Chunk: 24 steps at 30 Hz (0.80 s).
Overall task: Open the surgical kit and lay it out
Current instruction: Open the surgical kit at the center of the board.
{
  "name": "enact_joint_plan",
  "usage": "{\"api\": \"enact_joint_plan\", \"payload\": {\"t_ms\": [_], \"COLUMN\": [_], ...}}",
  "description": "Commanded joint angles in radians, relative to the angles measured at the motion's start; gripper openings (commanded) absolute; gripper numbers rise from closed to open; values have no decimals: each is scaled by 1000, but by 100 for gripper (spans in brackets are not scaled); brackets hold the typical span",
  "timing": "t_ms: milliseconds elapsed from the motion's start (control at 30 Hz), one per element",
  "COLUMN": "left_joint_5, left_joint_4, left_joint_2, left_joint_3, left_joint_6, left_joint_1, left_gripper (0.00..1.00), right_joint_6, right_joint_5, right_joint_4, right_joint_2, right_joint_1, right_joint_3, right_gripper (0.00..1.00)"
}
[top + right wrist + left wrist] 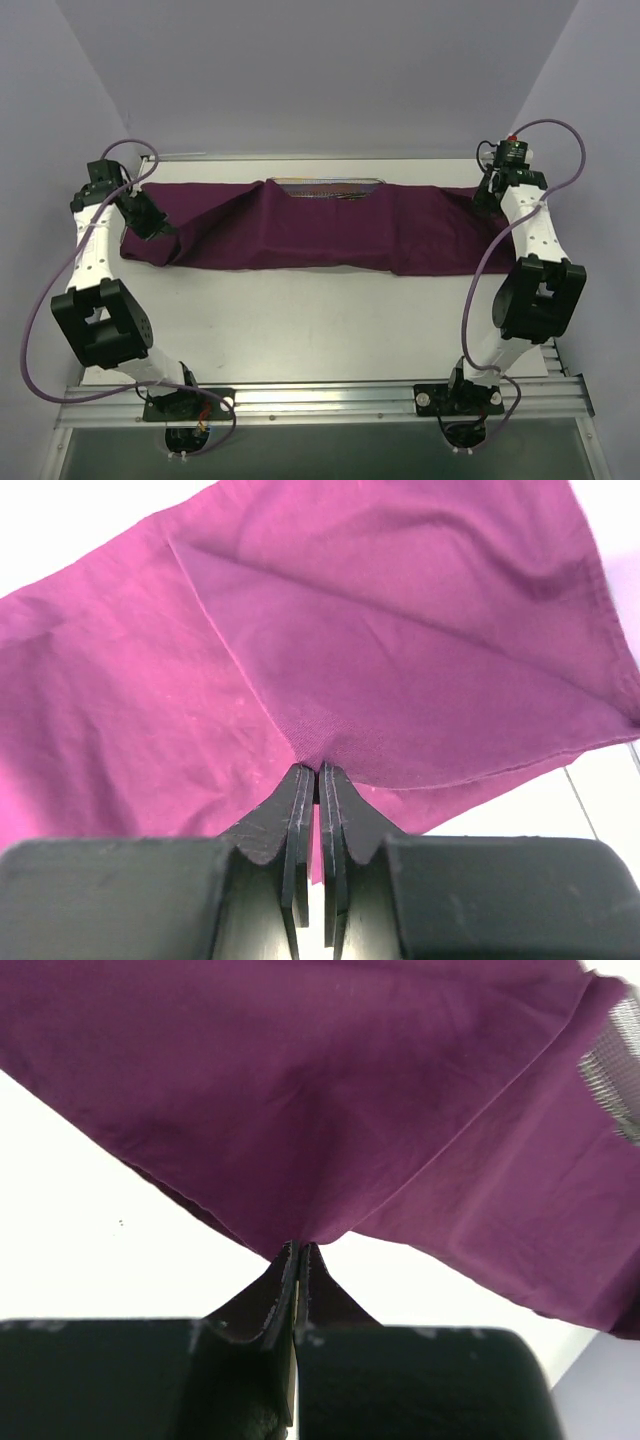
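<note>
The dark purple cloth wrap [300,232] lies stretched across the far half of the table. The silver wire-mesh tray [328,187] shows only as a strip at the cloth's far middle; a bit of mesh [615,1065] shows in the left wrist view. Slim instruments lie in it, mostly hidden. My left gripper [160,230] is shut on the cloth's left end [300,1160], pinching a fold at its fingertips. My right gripper [483,200] is shut on the cloth's right end [380,670], pinching it at the tips.
White tabletop [320,320] lies in front of the cloth. Grey walls close in on the left, right and back. A metal rail [330,400] with both arm bases runs along the near edge. Purple cables loop beside each arm.
</note>
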Motion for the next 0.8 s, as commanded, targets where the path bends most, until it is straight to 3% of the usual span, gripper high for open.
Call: {"api": "enact_joint_plan", "payload": {"t_ms": [0,233,400,633,767], "left_joint_5": [69,143,134,30,-16], "left_joint_4": [69,133,93,1,7], "left_joint_2": [-128,-308,-386,-490,-558], "left_joint_3": [-25,-94,-59,-23,-141], "left_joint_6": [-21,-84,-127,-125,-154], "left_joint_1": [59,148,215,284,343], "left_gripper": [2,2,2,2,2], "right_joint_6": [12,18,53,101,124], "right_joint_5": [-2,34,35,18,63], "right_joint_4": [69,110,154,168,194], "right_joint_2": [-99,-233,-382,-527,-600], "right_joint_1": [-19,-39,-84,-138,-139], "right_joint_3": [-29,-71,-129,-233,-285], "right_gripper": [0,0,0,0,0]}}
